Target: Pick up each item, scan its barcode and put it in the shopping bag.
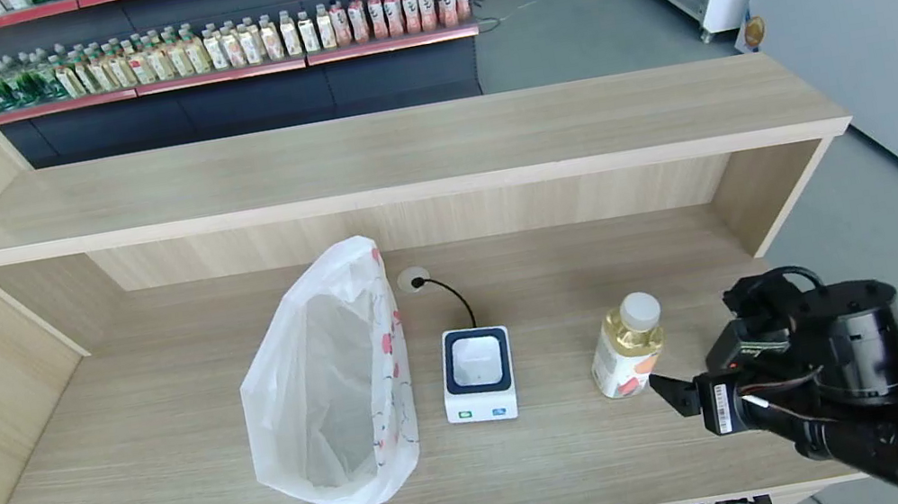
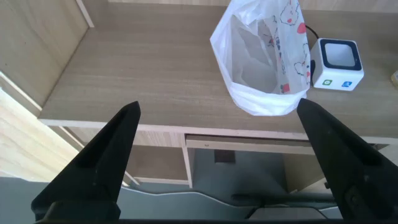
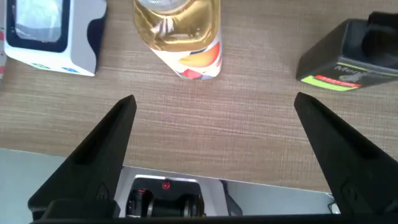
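Note:
A clear bottle [image 1: 627, 347] of yellow drink with a white cap stands upright on the wooden counter [image 1: 171, 444], right of the white barcode scanner [image 1: 476, 361]. The white plastic shopping bag [image 1: 326, 391] stands open to the left of the scanner. My right gripper [image 1: 678, 394] is open, low over the counter's front right, a little short of the bottle [image 3: 180, 34]; its fingers [image 3: 112, 143] straddle bare wood. My left gripper [image 2: 217, 107] is open and holds nothing, out beyond the counter's front edge, facing the bag [image 2: 261, 56] and scanner [image 2: 337, 62].
A black box [image 3: 354, 53] with a green and red label sits on the counter to the right of the bottle. A raised wooden shelf [image 1: 396, 156] and side walls enclose the counter. The scanner's black cable [image 1: 451, 293] runs to a hole at the back.

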